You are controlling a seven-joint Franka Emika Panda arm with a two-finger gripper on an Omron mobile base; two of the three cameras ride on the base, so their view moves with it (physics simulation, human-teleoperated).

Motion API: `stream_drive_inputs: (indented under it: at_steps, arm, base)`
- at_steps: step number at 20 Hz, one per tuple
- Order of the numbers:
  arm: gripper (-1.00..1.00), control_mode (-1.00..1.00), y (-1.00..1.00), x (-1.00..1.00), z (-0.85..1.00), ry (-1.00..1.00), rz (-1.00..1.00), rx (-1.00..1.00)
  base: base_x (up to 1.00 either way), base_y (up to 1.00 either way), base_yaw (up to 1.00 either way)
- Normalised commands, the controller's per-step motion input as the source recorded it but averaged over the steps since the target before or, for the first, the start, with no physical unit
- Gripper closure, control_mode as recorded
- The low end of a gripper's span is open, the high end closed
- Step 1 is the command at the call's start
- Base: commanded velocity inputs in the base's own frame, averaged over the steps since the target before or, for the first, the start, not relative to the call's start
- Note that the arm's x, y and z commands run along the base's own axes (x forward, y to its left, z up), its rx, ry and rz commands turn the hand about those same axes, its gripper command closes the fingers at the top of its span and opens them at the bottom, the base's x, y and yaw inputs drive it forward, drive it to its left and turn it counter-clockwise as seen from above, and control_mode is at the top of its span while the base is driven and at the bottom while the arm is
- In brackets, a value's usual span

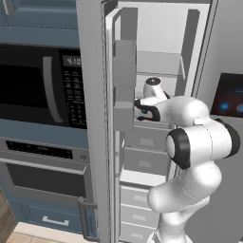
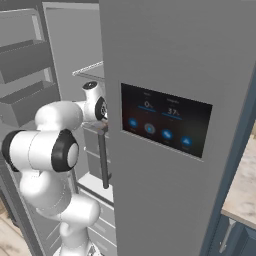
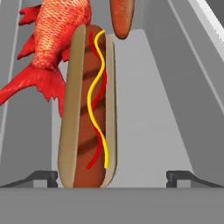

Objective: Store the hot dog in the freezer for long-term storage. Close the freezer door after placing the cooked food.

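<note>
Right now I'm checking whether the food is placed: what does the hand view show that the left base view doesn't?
Hand view alone: the hot dog lying on a grey freezer surface, a red fish-like item at its upper left, an orange piece beyond, and the open gripper with fingertips wide apart.
Left base view alone: the freezer door standing open, and the microwave.
Both: the freezer interior.

Hand view: hot dog (image 3: 89, 109) near end cut by bottom band. Red fish (image 3: 50, 48) cropped at top and left edges; orange piece (image 3: 121, 17) cropped at top. Base views: wrist (image 1: 154, 97) blocks the shelf contents.
</note>
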Motion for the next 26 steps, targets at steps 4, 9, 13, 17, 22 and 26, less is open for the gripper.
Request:
stream_drive_inputs:
  at_steps: [4,9,13,17,22,26]
  arm:
    - [-1.0,-1.0,0.11,-0.43,0.0,-0.03,0.0,0.0]
    - [-1.0,-1.0,0.25,-0.32,0.03,0.0,0.0,0.0]
    - [-1.0,-1.0,0.02,-0.34,0.01,0.0,-0.04,0.0]
    - [-1.0,-1.0,0.0,-0.49,0.0,0.0,-0.02,0.0]
    - [-1.0,-1.0,0.0,-0.59,0.16,0.0,0.0,0.0]
    - [-1.0,-1.0,0.0,-0.64,0.39,0.0,0.0,0.0]
  base:
    - [0.0,0.0,0.0]
    - [0.0,0.0,0.0]
    - [0.0,0.0,0.0]
    - [0.0,0.0,0.0]
    - [0.0,0.0,0.0]
    - [0.0,0.0,0.0]
